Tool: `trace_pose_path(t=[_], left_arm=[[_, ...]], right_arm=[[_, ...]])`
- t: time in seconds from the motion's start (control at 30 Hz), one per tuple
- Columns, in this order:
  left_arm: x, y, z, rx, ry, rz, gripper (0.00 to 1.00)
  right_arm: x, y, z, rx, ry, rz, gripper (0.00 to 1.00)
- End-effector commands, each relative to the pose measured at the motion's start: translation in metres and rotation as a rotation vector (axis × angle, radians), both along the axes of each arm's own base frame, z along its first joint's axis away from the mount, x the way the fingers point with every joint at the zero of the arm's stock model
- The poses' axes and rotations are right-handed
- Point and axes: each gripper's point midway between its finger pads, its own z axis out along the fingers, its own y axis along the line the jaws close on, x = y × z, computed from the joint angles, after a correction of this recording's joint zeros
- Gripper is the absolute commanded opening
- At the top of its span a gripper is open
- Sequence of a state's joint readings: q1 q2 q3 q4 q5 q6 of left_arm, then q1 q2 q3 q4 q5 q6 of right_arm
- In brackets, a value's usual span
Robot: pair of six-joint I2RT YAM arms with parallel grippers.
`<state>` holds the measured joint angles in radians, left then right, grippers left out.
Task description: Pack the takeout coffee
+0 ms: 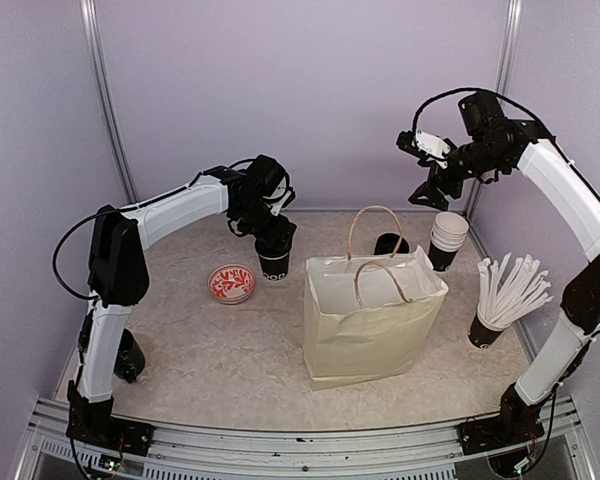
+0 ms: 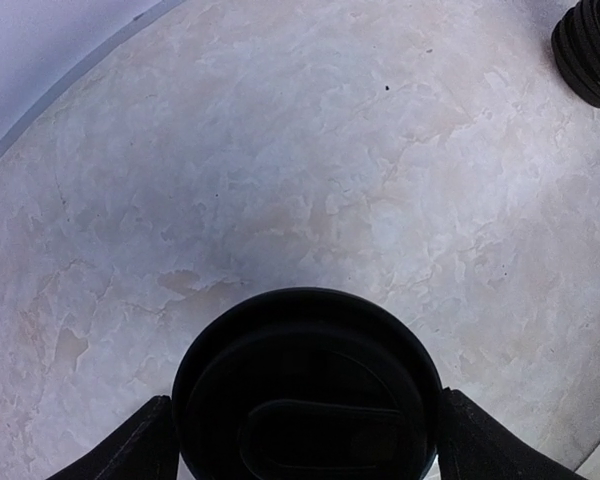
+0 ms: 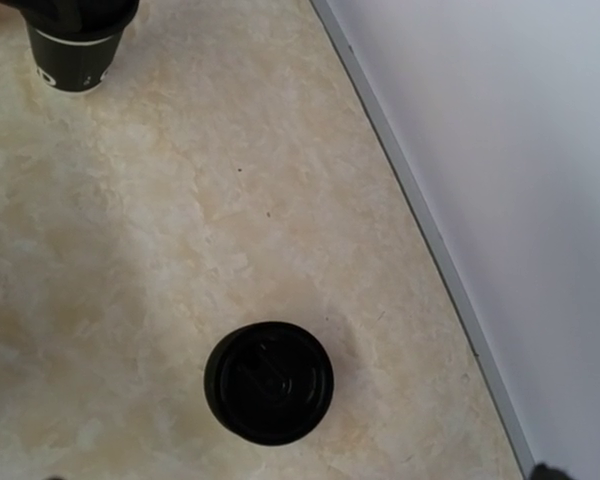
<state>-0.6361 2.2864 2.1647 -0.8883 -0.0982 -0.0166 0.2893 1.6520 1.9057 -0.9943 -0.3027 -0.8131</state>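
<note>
Takeout coffee [image 1: 275, 262], lidded, is stood upright on the surface [image 1: 200, 350] at left rear, flanked closely by the left end effector [image 1: 272, 235]; whether it is pinched cannot be told. Right of it a paper bag [image 1: 365, 335] is stood open. Farther right, the right end effector [image 1: 432, 190] is held spread and empty, raised near stacked cups [image 1: 447, 238].
</note>
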Motion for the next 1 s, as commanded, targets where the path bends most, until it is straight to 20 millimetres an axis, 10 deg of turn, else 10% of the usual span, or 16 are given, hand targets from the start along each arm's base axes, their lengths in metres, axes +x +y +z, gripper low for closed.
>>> trace_pose_path(t=[0.0, 0.37, 0.97], left_arm=[[-0.002, 0.005, -0.011, 0.023, 0.037, 0.007, 0.84], [-0.036, 0.010, 0.014, 0.017, 0.047, -0.015, 0.77], [-0.195, 0.018, 0.018, 0.061, 0.179, -0.159, 0.77]], right_arm=[[-0.003, -0.003, 0.009, 0.025, -0.021, -0.006, 0.99], [-0.006, -0.004, 0.007, 0.022, -0.027, -0.006, 0.99], [-0.006, 0.010, 0.006, 0.094, 0.004, 0.036, 0.99]])
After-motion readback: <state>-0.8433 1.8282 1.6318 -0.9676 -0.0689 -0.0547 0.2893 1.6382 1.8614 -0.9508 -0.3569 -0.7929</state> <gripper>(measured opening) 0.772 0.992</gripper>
